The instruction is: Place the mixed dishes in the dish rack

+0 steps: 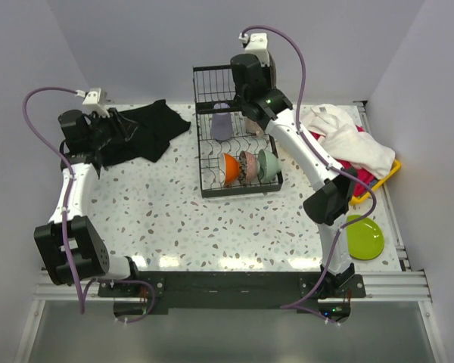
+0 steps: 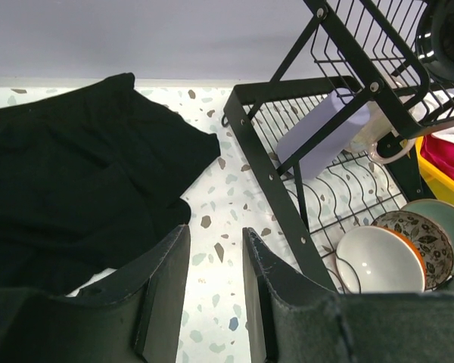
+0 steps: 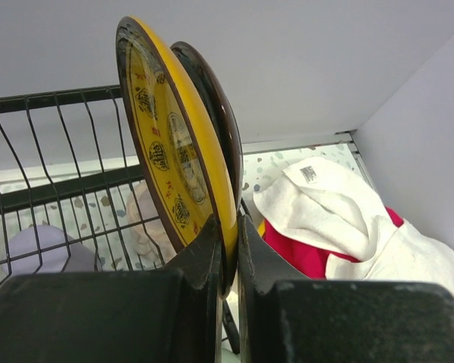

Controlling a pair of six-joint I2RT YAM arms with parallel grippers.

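Observation:
My right gripper is shut on the lower rim of a black plate with a yellow patterned face, held on edge above the raised basket of the black wire dish rack. From above, this gripper is at the rack's back right. The lower grid holds an orange-outside bowl, a patterned bowl and a pale green bowl, with a lavender mug behind them. A lime green plate lies on the table at the near right. My left gripper is open and empty over the tabletop, left of the rack.
A black cloth is spread at the back left, under and beside my left gripper. A yellow tray with white cloth and red cloth sits right of the rack. Walls close the back and the right side.

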